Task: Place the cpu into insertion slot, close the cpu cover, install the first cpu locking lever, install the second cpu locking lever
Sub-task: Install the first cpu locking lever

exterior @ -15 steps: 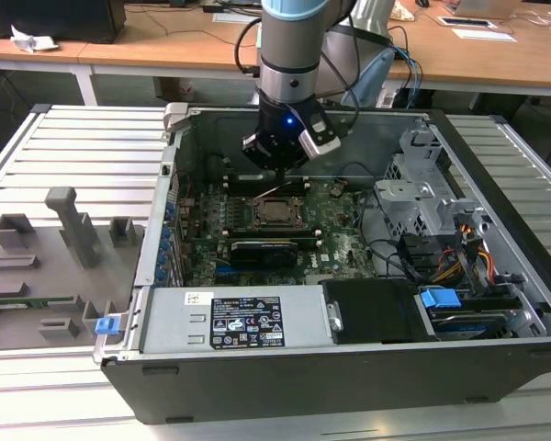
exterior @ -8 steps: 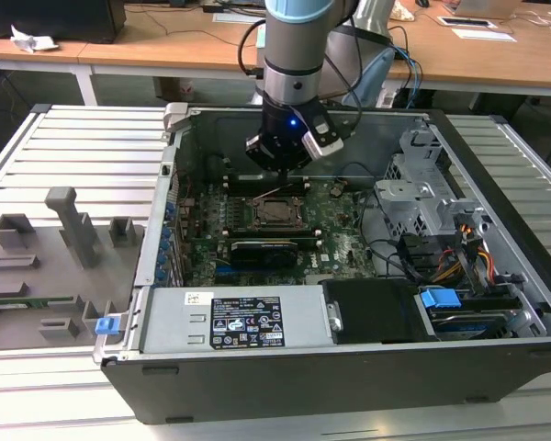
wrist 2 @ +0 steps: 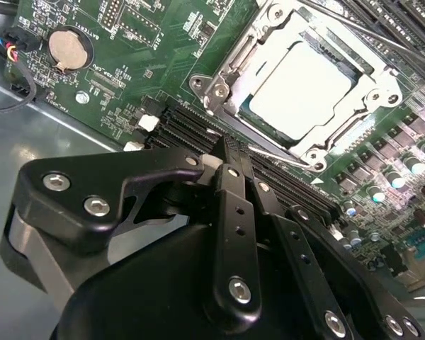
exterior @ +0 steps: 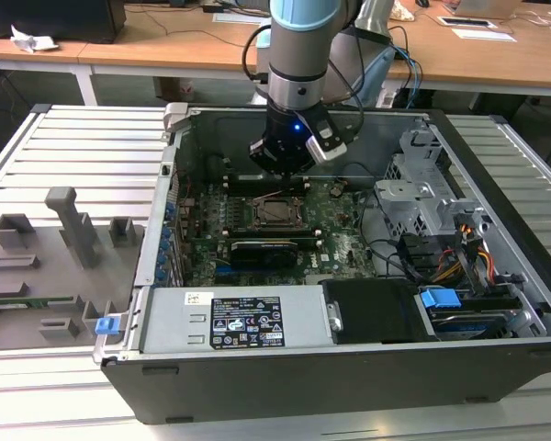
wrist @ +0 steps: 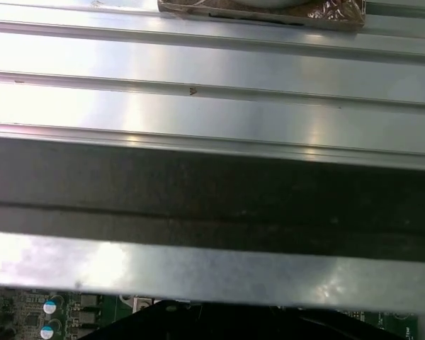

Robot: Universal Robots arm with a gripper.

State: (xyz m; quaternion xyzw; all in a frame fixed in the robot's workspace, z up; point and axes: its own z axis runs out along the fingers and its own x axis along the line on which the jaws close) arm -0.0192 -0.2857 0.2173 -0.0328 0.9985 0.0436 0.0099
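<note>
Progress looks well along: the cpu [wrist 2: 302,86] sits in the insertion slot [exterior: 277,212] with the cpu cover [wrist 2: 230,65] down over it, while the gripper [wrist 2: 234,159], fingers pressed together and empty, hovers just beside a locking lever [wrist 2: 287,157].

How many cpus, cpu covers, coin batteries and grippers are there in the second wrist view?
cpu: 1
cpu cover: 1
coin battery: 1
gripper: 1
Total: 4
</note>
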